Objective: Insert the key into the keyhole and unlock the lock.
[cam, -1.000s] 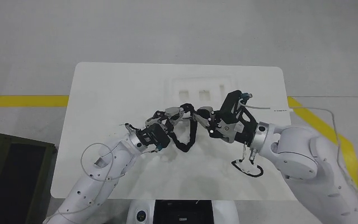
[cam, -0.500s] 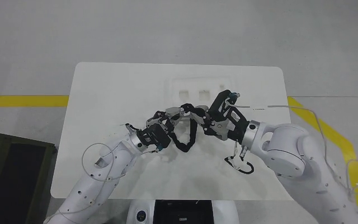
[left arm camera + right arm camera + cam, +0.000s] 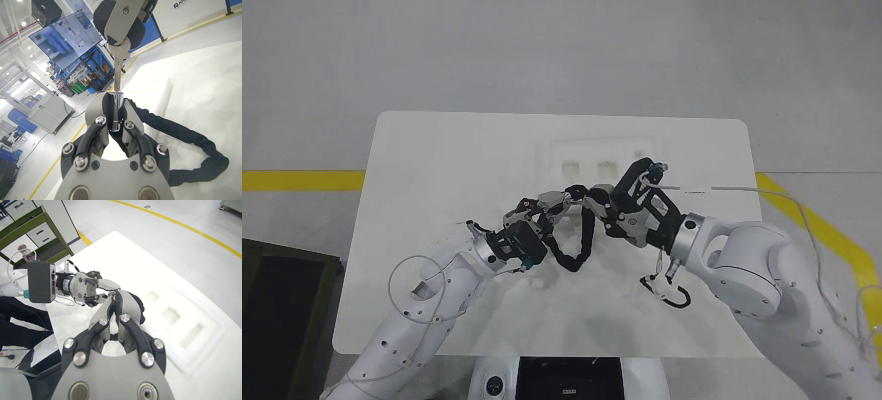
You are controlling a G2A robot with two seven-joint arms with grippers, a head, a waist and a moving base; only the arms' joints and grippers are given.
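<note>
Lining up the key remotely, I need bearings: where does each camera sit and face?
Top view: above the arms, facing down on the table; both arms show.
Left wrist view: behind the left tool, facing the lock it clamps, key beyond.
Right wrist view: behind the right tool, facing the left tool.
Shared: the key-lock meeting.

Both arms (2 in all) angle inward from either side, elbows out, wrists facing each other. The left gripper (image 3: 558, 198) is clamped on the lock (image 3: 115, 111). The right gripper (image 3: 595, 204), fingers pressed together, pinches the key (image 3: 117, 75), with the 2 grippers' tips nearly meeting.
</note>
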